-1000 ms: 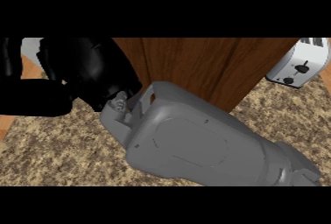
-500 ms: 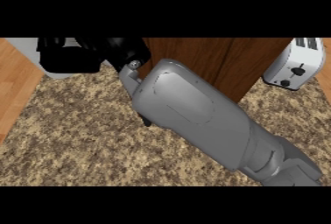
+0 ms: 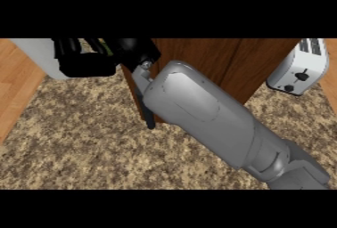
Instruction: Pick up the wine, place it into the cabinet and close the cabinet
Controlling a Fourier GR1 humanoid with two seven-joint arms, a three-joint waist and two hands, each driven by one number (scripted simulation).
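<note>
My right hand (image 3: 135, 50) is at the top of the head view, at the end of the grey forearm (image 3: 211, 120) that crosses from the lower right. Its black fingers (image 3: 85, 67) curl round a dark wine bottle (image 3: 99, 44), of which only greenish streaks show. Hand and bottle are at the cabinet's opening, in front of its pale inner wall (image 3: 36, 58). The brown wooden cabinet door (image 3: 223, 62) stands just right of the hand, with its dark edge (image 3: 149, 116) beside my forearm. My left hand is out of sight.
A white toaster (image 3: 299, 67) stands at the upper right on the speckled granite counter (image 3: 85, 147). A light wooden surface (image 3: 16, 84) runs along the left edge.
My right hand has gone up and away with the bottle towards the cabinet's opening. The forearm has stretched out, and more of the counter and the toaster shows.
</note>
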